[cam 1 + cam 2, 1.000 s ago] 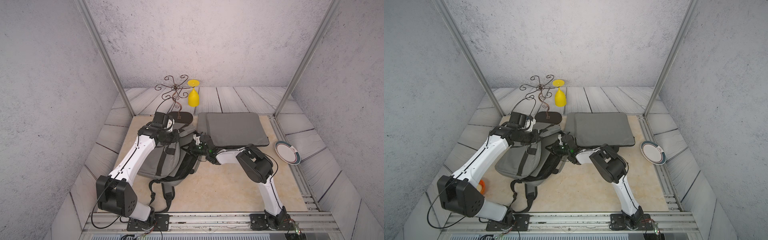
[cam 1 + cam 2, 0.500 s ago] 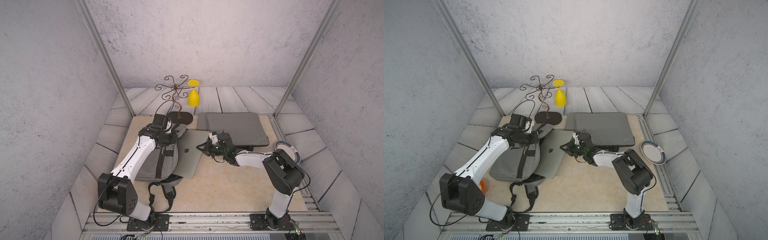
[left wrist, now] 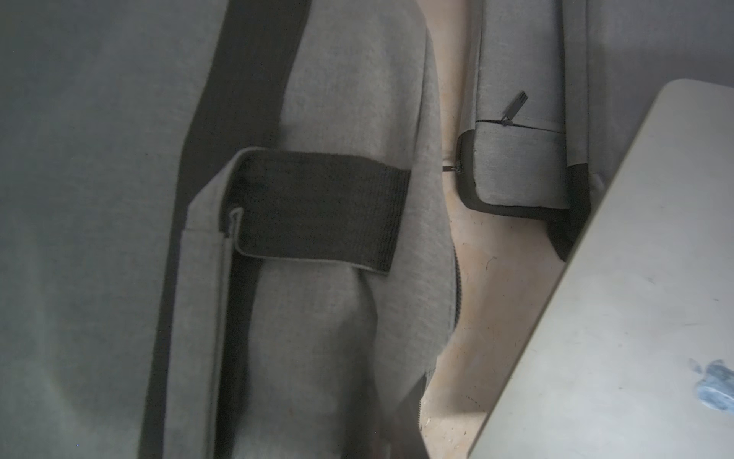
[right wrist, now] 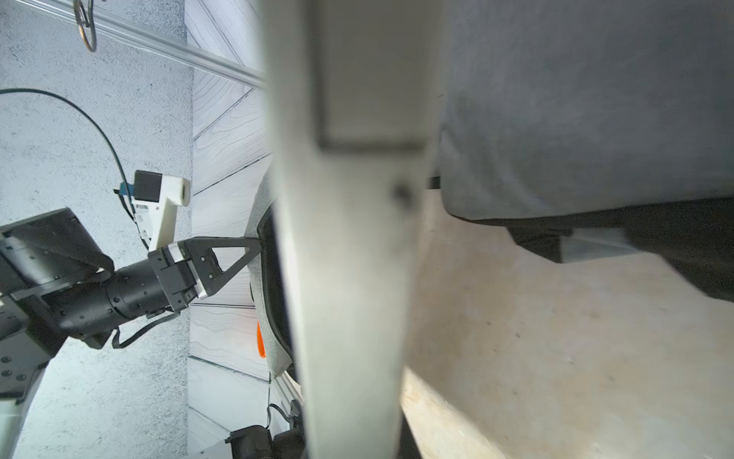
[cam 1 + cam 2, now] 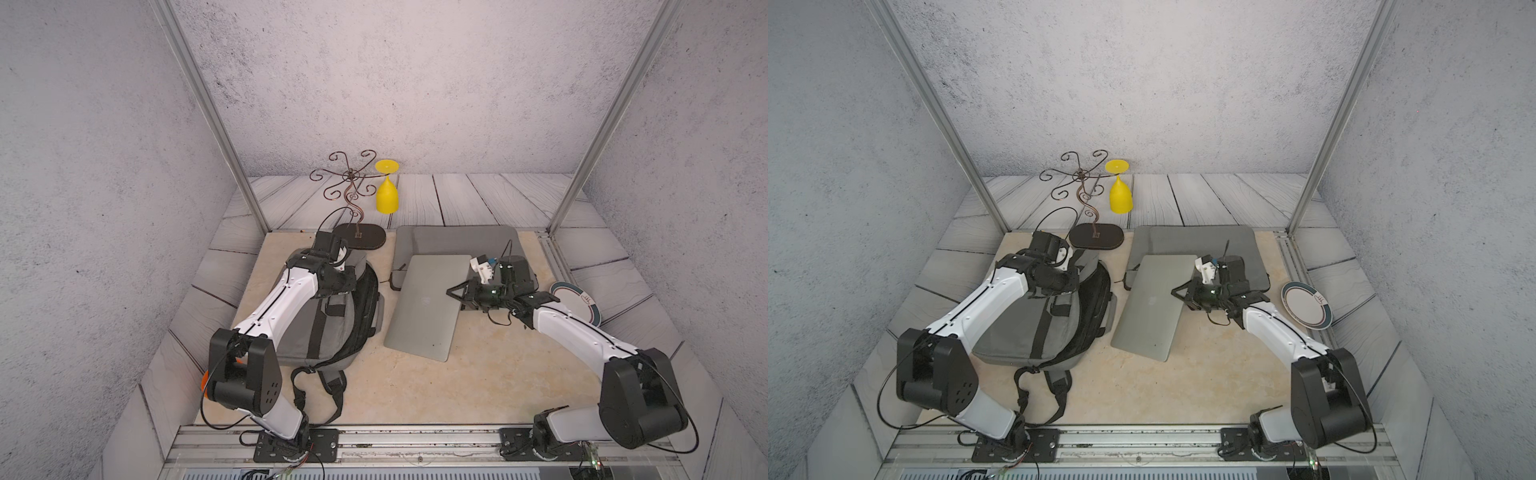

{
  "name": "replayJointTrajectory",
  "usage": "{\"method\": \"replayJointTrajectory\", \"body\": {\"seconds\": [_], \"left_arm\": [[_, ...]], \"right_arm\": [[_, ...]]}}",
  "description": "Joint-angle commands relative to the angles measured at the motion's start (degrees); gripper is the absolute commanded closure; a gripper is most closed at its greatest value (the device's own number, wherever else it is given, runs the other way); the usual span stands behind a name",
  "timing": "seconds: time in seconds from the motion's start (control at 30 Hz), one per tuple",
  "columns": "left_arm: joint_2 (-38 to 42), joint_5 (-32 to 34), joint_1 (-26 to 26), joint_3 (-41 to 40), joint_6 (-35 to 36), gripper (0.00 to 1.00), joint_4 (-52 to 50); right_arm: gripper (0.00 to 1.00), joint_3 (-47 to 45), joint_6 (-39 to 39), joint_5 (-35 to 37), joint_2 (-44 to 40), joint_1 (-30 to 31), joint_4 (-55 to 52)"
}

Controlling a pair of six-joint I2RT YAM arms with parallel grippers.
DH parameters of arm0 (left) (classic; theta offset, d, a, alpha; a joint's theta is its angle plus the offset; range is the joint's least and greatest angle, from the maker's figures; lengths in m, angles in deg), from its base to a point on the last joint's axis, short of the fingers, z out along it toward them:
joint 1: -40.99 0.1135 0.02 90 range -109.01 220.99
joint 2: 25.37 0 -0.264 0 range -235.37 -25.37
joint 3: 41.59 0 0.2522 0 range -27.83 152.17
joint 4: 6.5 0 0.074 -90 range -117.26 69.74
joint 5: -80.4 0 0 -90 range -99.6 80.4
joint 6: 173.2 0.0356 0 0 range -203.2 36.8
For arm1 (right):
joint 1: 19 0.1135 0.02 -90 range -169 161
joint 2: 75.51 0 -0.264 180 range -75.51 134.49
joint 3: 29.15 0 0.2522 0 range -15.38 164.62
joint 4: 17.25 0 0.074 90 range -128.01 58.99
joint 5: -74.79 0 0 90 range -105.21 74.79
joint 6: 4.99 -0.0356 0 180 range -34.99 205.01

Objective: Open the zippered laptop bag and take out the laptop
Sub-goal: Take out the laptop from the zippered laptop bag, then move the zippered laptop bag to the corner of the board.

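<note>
— Where is the laptop?

— Out of the bag. The laptop is closed, logo side up, just beside the grey backpack and not touching it. Its far end overlaps a grey sleeve, and its near end is over the tabletop.

— Who has hold of it?

— The right gripper. Its jaws are nearly closed, clamped on the laptop's right-hand edge. I can't tell whether the near end rests on the tabletop or hangs just above it.

— And the other arm?

— The left gripper has its jaws pinched tight on the fabric rim of the backpack, by the zip, at the bag's far end.

— Anything else around?

— A plate sits off to the right. At the back, a yellow glass is foot up by a wire stand.
</note>
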Motion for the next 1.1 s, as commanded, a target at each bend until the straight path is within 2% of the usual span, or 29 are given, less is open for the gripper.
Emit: {"method": "replayJointTrajectory", "body": {"seconds": [0.0, 0.1, 0.4, 0.63, 0.77, 0.83, 1.07], "left_arm": [[-1.43, 0.57, -1.81, -0.73, 1.56, 0.93, -1.14], [-2.39, 1.39, -3.94, -1.66, 2.2, 0.86, -1.52], [-4.2, 5.65, -11.78, -5.89, 4.56, 0.5, -1.79], [-6.37, 11.58, -16.52, -10.02, 6.51, 0.34, 0.71], [-8.8, 19.2, -19.35, -11.66, 7.29, 0.32, 3.82], [-10.49, 20.94, -20.09, -11.76, 6.4, 0.31, 4.37], [-15.55, 31.26, -22.94, -9.3, 4.7, 0.31, 1.82]], "right_arm": [[1.0, -0.07, 8.01, -8.09, -5.94, -2.08, -6.91], [1.0, -1.03, 9.49, -9.68, -7.83, -3.81, -9.02], [1.0, -3.22, 9.96, -14.21, -9.7, -7.08, -8.65], [1.0, -5.64, 8.56, -15.85, -9.7, -7.55, -5.28], [1.0, -6.64, 7.92, -16.21, -9.37, -7.88, -4.3], [1.0, -6.92, 7.93, -16.68, -8.94, -7.88, -4.23], [1.0, -7.31, 7.82, -16.75, -8.57, -8.13, -3.74]]}}
